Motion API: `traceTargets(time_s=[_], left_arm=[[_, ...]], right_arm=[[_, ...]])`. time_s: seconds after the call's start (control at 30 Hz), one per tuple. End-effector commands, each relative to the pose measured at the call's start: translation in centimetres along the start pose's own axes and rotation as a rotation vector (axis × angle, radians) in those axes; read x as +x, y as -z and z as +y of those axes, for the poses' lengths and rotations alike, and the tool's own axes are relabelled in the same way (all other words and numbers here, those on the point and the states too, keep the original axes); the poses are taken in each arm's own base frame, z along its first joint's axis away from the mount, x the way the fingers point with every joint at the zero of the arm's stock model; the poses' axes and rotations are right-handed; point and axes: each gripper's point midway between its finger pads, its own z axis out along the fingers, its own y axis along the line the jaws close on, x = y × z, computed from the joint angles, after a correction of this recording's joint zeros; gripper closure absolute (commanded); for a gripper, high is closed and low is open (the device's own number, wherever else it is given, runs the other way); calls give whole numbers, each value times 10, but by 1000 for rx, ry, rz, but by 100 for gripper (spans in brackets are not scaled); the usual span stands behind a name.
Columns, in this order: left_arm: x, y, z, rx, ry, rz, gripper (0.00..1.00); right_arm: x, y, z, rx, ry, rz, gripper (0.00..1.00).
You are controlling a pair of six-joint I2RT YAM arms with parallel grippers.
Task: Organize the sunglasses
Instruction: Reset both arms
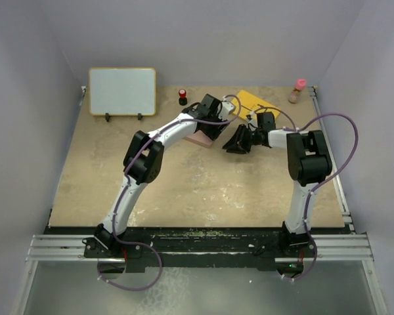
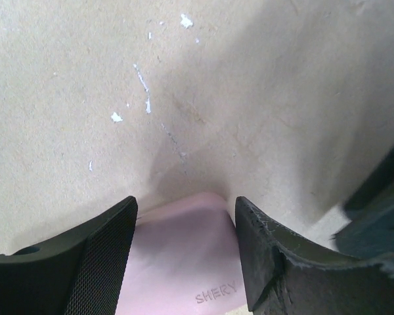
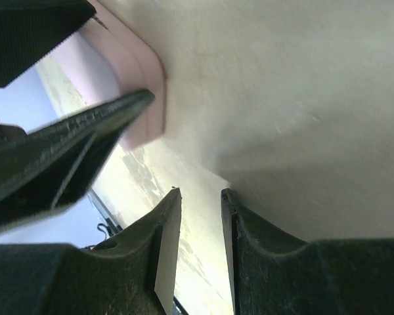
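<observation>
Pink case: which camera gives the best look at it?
The left wrist view: the pink case sits close between the left fingers, its lettering readable. The right wrist view catches only one rounded corner; the top view, a small distant sliver.

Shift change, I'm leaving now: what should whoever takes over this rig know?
Left end effector: shut on the pink case, one finger at each side.
Right end effector: slightly open, empty, beside the case.
Sunglasses: in no view; maybe inside the case, unconfirmed.
Done: cannot tell.
To do: confirm the sunglasses are in the case, then let go.
</observation>
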Motion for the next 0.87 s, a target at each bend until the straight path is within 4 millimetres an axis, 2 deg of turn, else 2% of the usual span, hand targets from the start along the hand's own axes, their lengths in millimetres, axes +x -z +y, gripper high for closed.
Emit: traceTargets(time_s=[0.0, 0.07, 0.17, 0.23, 0.33, 0.4, 0.43, 0.5, 0.6, 0.63, 0.67, 0.73, 0.83], left_arm=[[19, 6, 10, -41, -4, 82, 36], [-3, 23, 13, -48, -7, 32, 36], [-49, 67, 22, -79, 2, -72, 35], [-81, 107, 27, -89, 11, -157, 33], [-126, 178, 38, -129, -4, -308, 31], [-148, 228, 50, -189, -1, -395, 22], [-155, 252, 58, -230, 7, -427, 14], [-163, 296, 70, -302, 26, -467, 5], [-152, 345, 82, -394, 47, -477, 2], [-147, 367, 83, -420, 44, -498, 2], [-143, 384, 84, -443, 39, -516, 2], [-135, 409, 85, -486, 25, -550, 2], [-129, 441, 89, -555, 23, -623, 2]], right_arm=[[1, 36, -1, -1, 31, -22, 64], [-1, 51, 4, -12, 33, -46, 64], [-9, 79, 19, 47, 96, -94, 64], [-24, 106, 28, 158, 156, -161, 63], [-40, 155, 58, 261, 256, -270, 60], [-46, 192, 84, 307, 313, -353, 59], [-47, 217, 102, 316, 346, -416, 58], [-47, 256, 130, 333, 393, -523, 54], [-39, 313, 166, 350, 453, -675, 35], [-34, 328, 176, 345, 476, -717, 29], [-29, 342, 184, 343, 492, -755, 15], [-20, 362, 193, 342, 507, -815, 1], [-14, 372, 181, 409, 448, -832, 0]])
